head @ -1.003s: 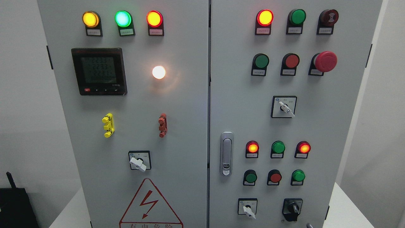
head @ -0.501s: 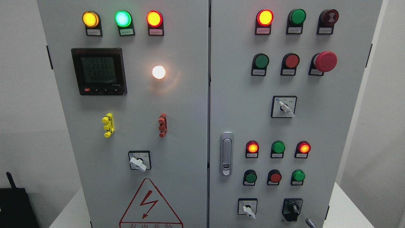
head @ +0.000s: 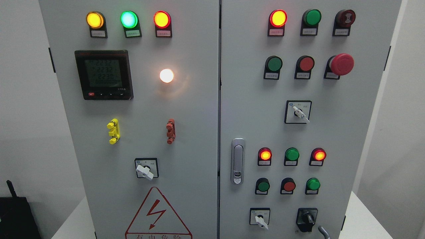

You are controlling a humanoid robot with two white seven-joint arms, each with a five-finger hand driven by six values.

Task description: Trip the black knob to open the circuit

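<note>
The black knob (head: 306, 219) sits at the bottom right of the grey cabinet's right door (head: 252, 99), its pointer roughly upright. A thin grey sliver of my right hand (head: 323, 232) pokes up from the bottom edge, just right of and below the knob, apart from it. The rest of that hand is out of frame. My left hand does not show.
A white selector switch (head: 260, 220) is left of the knob. Above are red and green lamps and buttons (head: 289, 186), a red mushroom stop button (head: 342, 64) and a silver door handle (head: 237, 161). The left door holds a meter (head: 104, 74) and a warning triangle (head: 156, 212).
The grey sliver of my right hand has risen a little further into view beside the black knob. The meter's digits have changed. The knob has not turned.
</note>
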